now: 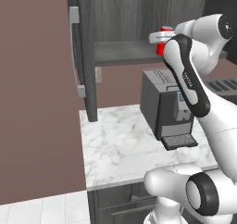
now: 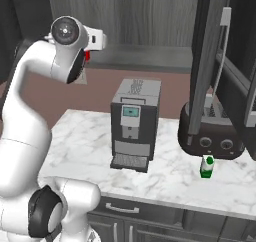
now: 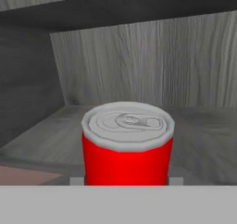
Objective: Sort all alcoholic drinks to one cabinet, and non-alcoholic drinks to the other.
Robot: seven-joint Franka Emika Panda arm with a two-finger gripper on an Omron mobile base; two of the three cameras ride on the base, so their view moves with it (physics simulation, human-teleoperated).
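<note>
The red can (image 3: 127,146) is being held upright in the lower centre of the hand view, its silver lid and pull tab facing up. Small grey pieces of the fingers (image 3: 77,180) are being seen at either side of its base, so the gripper (image 3: 126,181) is being read as clenched on the can; the contact itself is being cut off by the bottom of the frame, so this is probably, not certainly, a firm grasp. Behind the can, the grey wood-grain back wall and shelf floor of the cabinet (image 3: 148,65) are being shown, with the can just above the front edge of that shelf.

In the left base view, the can (image 1: 163,38) is being seen in the upper right of the frame, at the open cabinet's (image 1: 115,15) shelf, partly covered by the white arm (image 1: 190,75). The cabinet's open door is being seen edge-on left of centre, running down to the marble counter (image 1: 115,144). A dark coffee machine (image 1: 166,107) is standing on the counter at centre right.

In the right base view, a sliver of the red can (image 2: 87,56) is being glimpsed in the upper left, behind the arm's wrist. The coffee machine (image 2: 132,123) is standing at centre, and a toaster (image 2: 210,131) is sitting at the right. The green-and-white bottle (image 2: 206,167) is standing upright on the counter (image 2: 75,136) just in front of the toaster, at lower right. A second cabinet's open door (image 2: 207,56) is hanging at upper right.
</note>
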